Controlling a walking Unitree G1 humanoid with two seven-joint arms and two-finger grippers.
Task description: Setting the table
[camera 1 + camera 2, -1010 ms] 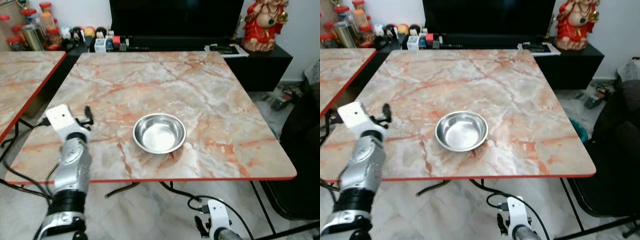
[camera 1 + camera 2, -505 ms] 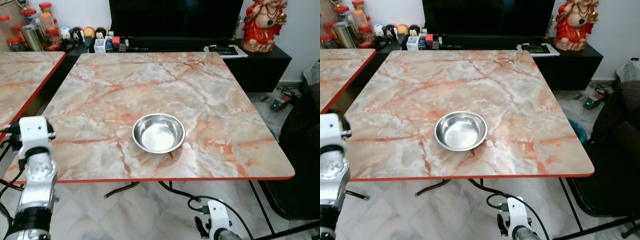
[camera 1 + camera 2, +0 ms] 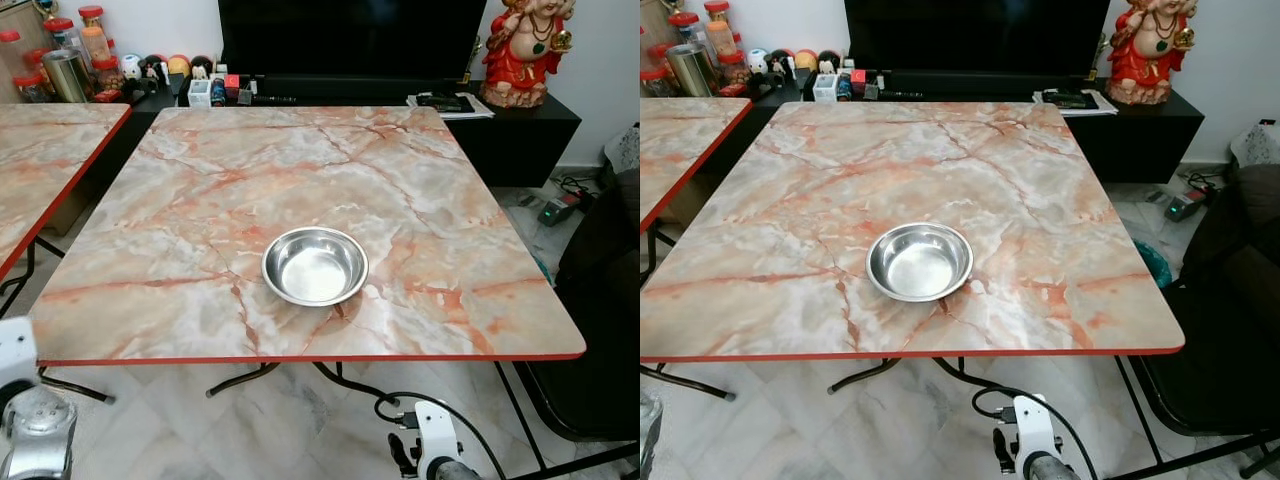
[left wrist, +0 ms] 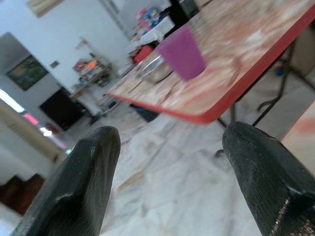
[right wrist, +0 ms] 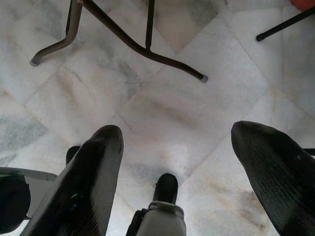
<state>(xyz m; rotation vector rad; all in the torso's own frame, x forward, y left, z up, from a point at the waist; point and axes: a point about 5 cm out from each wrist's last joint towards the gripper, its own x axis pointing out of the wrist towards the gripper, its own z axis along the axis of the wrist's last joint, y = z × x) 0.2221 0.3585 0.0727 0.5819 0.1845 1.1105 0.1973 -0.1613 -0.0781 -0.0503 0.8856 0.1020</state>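
A round, shallow stainless-steel bowl (image 3: 315,266) sits alone near the front of an orange-veined marble table with a red edge (image 3: 200,180). The right gripper hangs low, the left points level, both with fingers spread, holding nothing: left gripper (image 4: 170,172) faces a purple cup (image 4: 186,52) on a neighbouring table (likely next); approach level, grasp mid-height.

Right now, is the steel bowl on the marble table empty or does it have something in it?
Empty. The round shiny steel bowl sits upright on the pink-veined marble table, and its bare reflective bottom is visible, with nothing inside.
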